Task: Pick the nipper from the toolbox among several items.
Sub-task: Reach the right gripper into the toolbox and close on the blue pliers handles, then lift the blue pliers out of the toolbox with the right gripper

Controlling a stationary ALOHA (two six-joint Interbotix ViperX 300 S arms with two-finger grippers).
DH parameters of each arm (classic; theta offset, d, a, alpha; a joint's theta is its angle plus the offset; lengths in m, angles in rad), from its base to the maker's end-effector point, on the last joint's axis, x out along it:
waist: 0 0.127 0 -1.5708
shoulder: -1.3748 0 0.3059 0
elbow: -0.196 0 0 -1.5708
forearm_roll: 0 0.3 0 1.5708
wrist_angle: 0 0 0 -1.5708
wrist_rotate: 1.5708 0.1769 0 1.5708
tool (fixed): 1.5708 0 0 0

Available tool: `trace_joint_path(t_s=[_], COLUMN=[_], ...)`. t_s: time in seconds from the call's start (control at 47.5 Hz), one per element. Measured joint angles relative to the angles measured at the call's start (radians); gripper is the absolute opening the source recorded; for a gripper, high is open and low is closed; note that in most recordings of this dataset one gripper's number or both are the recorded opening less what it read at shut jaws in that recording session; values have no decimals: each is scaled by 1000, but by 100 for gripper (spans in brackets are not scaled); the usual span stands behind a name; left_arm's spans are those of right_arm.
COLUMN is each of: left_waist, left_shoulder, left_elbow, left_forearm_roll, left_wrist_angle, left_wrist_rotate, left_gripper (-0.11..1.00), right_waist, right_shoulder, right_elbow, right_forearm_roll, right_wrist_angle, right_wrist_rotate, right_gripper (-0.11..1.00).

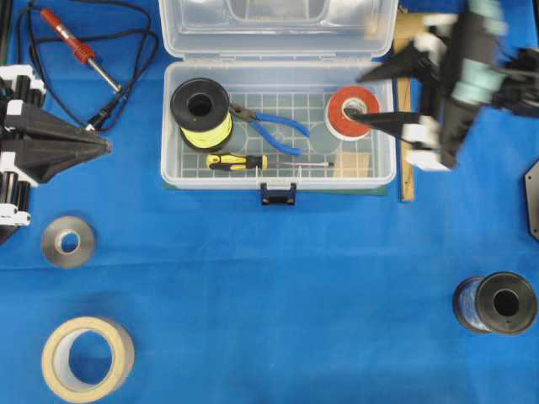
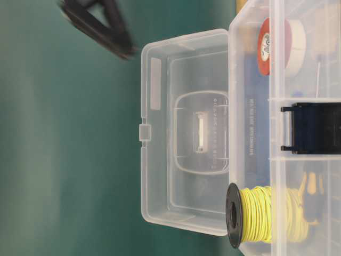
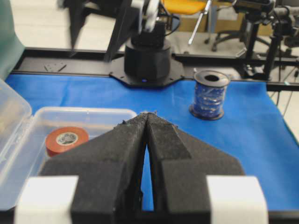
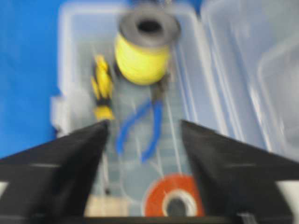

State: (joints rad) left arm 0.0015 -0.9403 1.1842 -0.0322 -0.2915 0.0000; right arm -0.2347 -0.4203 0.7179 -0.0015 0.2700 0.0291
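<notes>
My left gripper point(image 1: 101, 145) is parked off to the side, jaws pinched together on nothing, out of the way. In the toolbox point(image 1: 278, 181) the nipper point(image 1: 271, 128) lies flat mid-floor, between the yellow spool point(image 1: 202, 114) and red tape point(image 1: 354, 114), above the screwdriver point(image 1: 240, 162). My right gripper point(image 1: 383, 97) hangs over the tape end, spread wide and empty, not yet lined up to drop on those 2 blue handles, I reckon.

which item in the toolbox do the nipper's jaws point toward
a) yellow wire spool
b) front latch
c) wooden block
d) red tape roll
a, in the overhead view the nipper has its dark tips by the yellow wire spool and its blue handles trailing toward the red tape roll.
</notes>
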Motion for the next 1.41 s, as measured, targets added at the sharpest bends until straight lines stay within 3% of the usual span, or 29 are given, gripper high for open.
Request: trace_joint_path(t_s=[0.168, 0.358, 0.715, 0.968, 1.094, 1.263, 1.41], left_waist=[-2, 0, 0, -2, 0, 0, 0], left_shoulder=[0, 0, 0, 0, 0, 0, 0], left_elbow=[0, 0, 0, 0, 0, 0, 0], left_forearm_roll=[0, 0, 0, 0, 2, 0, 0], left_wrist_angle=[-2, -2, 5, 11, 11, 15, 20], left_wrist_rotate=[0, 0, 0, 0, 0, 0, -2], left_gripper=[0, 0, 0, 0, 0, 0, 0], right_waist=[-49, -51, -60, -63, -63, -58, -61], right_shoulder=[195, 385, 644, 724, 744, 753, 752], right_elbow=[-140, -281, -405, -420, -422, -426, -426], right_forearm_roll=[-8, -23, -23, -23, -23, -20, -17], right_wrist_angle=[147, 252, 268, 236, 225, 218, 216], right_wrist_rotate=[-12, -35, -49, -52, -54, -66, -67], right_gripper=[75, 75, 75, 72, 57, 14, 13])
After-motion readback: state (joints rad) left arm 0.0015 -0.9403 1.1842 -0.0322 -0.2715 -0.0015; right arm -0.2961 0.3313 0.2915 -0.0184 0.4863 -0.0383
